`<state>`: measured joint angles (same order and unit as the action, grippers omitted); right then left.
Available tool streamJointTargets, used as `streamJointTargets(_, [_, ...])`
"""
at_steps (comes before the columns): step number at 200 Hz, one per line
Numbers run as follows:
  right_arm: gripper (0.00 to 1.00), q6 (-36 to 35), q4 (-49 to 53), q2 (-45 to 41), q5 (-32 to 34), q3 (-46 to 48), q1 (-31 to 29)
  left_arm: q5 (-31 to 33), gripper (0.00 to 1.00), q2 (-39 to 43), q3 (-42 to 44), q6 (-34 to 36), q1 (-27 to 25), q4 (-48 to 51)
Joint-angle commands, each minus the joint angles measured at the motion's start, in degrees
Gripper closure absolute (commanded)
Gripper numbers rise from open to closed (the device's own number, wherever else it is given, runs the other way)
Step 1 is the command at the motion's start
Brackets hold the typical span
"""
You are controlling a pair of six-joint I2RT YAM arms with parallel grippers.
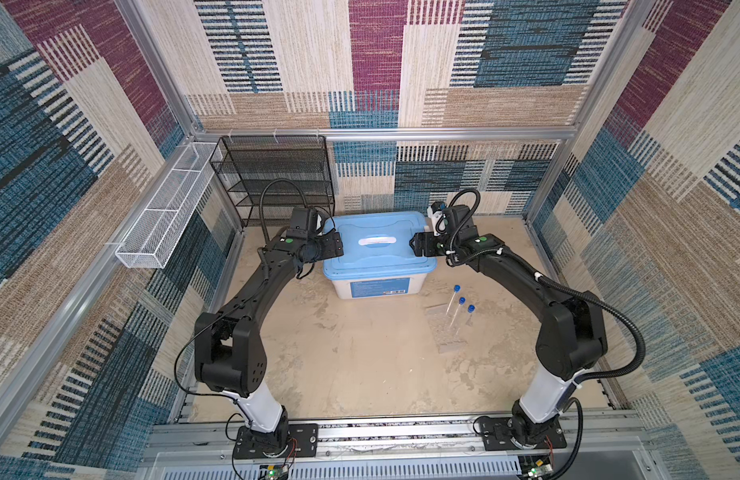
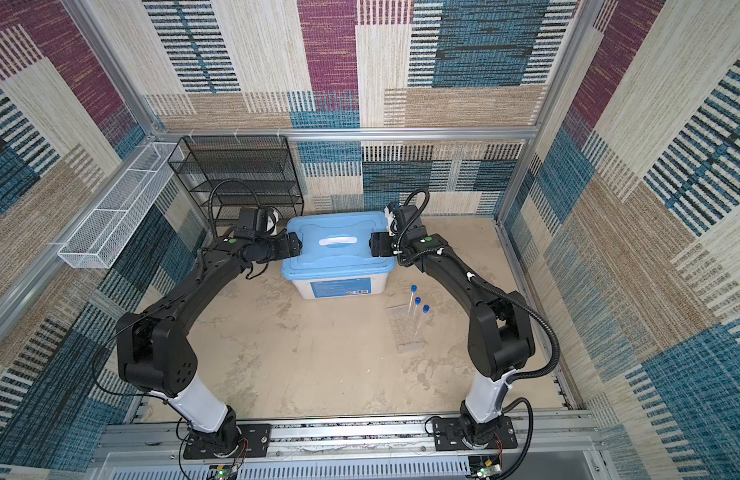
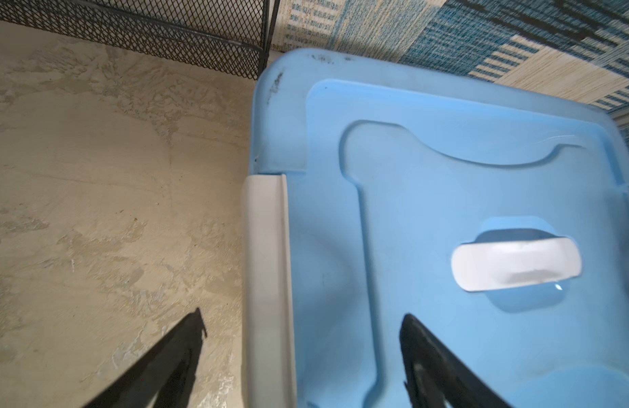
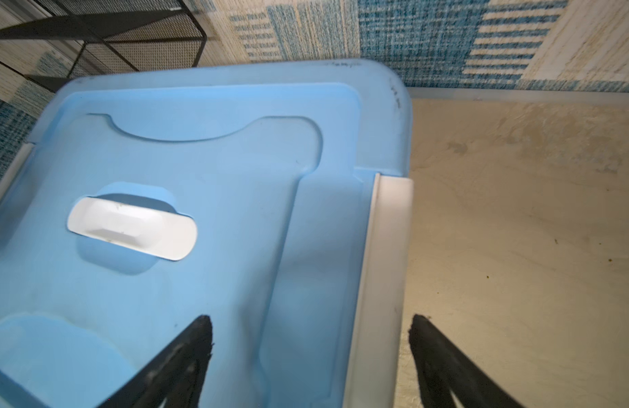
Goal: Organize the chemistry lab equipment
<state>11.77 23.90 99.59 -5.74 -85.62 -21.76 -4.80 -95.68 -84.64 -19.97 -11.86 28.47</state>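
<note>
We log left gripper [image 1: 339, 246] and right gripper [image 1: 415, 245] both spread open at the bin [image 1: 376, 224]; tubes [image 1: 457, 316] in the rack [image 1: 445, 332] lie at 5 o'clock from the right, the nearer arm; axes 1-to-7 o'clock.

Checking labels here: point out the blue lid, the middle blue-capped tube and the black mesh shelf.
blue lid [image 1: 372, 222]: in a top view, flat surface near far edge.
middle blue-capped tube [image 1: 462, 300]: in a top view, its blue cap.
black mesh shelf [image 1: 272, 160]: in a top view, top tier mesh.
</note>
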Motion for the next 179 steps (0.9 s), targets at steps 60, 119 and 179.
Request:
streamJointTargets(60, [0.01,-0.83,-5.90,-15.80,2.80,9.48,6.04,6.45,0.00,18.05,14.98,4.03,3.06,-6.97])
streamJointTargets(119, [0.01,-1.22,-18.81,-27.20,0.56,31.77,19.98,13.63,0.00,27.80,38.35,4.31,5.44,-26.21])
streamJointTargets(179, [0.01,-5.59,-38.95,-28.32,5.94,49.88,25.68,22.85,0.00,24.62,47.75,16.72,6.18,-38.71])
